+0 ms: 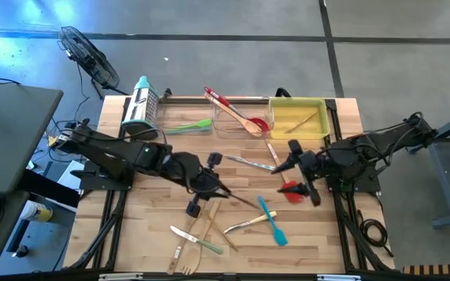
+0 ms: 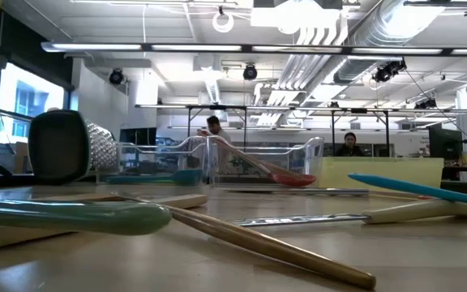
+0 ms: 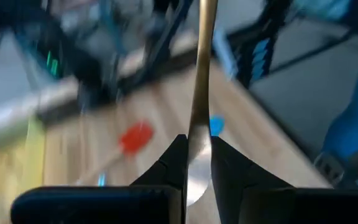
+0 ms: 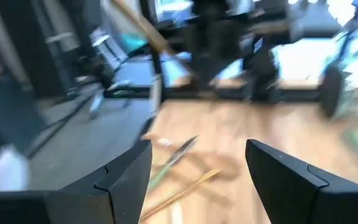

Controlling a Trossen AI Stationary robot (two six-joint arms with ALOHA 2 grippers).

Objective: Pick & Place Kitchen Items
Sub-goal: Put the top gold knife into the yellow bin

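Note:
My left gripper [image 1: 217,189] hangs over the middle of the table, shut on a slim brownish utensil [image 1: 241,199] that sticks out past its fingertips toward the table's right. My right gripper [image 1: 283,167] stands open at the right, above the table and beside a red spatula [image 1: 291,190]; nothing lies between its fingers [image 4: 197,155]. A blue spatula [image 1: 272,220], small knives [image 1: 250,225] and wooden forks [image 1: 192,243] lie flat on the wood; a green spatula lies in a clear tray. Neither gripper shows in the low view. My left gripper pinches the utensil's wider, silvery end [image 3: 196,163] between its two fingers [image 3: 173,163]. The shaft [image 3: 202,68] runs straight on past the fingertips, along the line they point. The fingers come from the table's left, slanting slightly down. The far tip does not touch the table.
At the far edge stand a steel box grater [image 1: 141,106], a clear tray [image 1: 223,123] holding red and wooden utensils, and a yellow tray [image 1: 319,117] with one utensil. A metal knife [image 1: 250,162] lies between the two arms. People sit in the room beyond.

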